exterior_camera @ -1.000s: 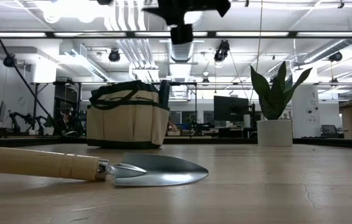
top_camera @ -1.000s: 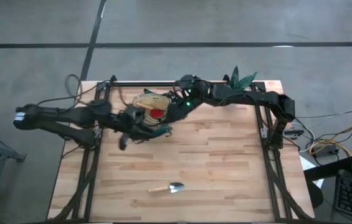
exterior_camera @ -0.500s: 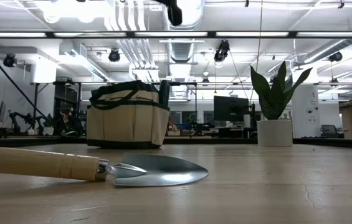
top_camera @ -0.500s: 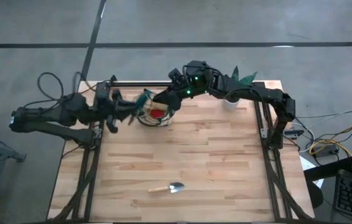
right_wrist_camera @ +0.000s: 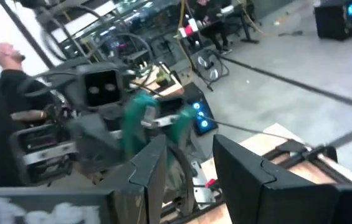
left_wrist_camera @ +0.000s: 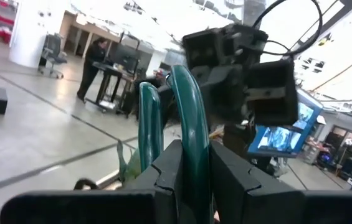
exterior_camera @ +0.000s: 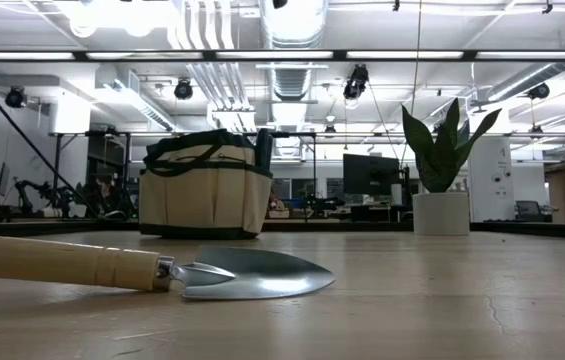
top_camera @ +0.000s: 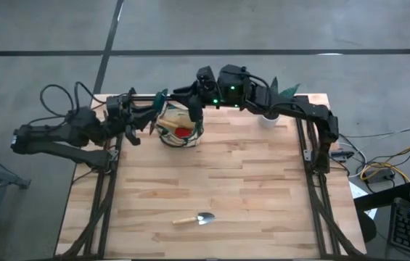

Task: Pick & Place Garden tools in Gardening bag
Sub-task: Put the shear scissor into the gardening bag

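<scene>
High view: no readable writing anywhere. Pale butcher-block table on grey concrete floor. Gardening bag at far middle, red piece inside. Left tool just left of bag, clamped on green-handled shears. Right tool over bag's far rim, fingers parted, empty. Trowel near front edge. Lab room with a computer at right.

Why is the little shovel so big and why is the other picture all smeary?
Low view: the trowel lies nearest the camera, so it looks huge; ceiling lights glare white. Right wrist view: the room is smeared with blur, only the end effector fairly sharp.
</scene>
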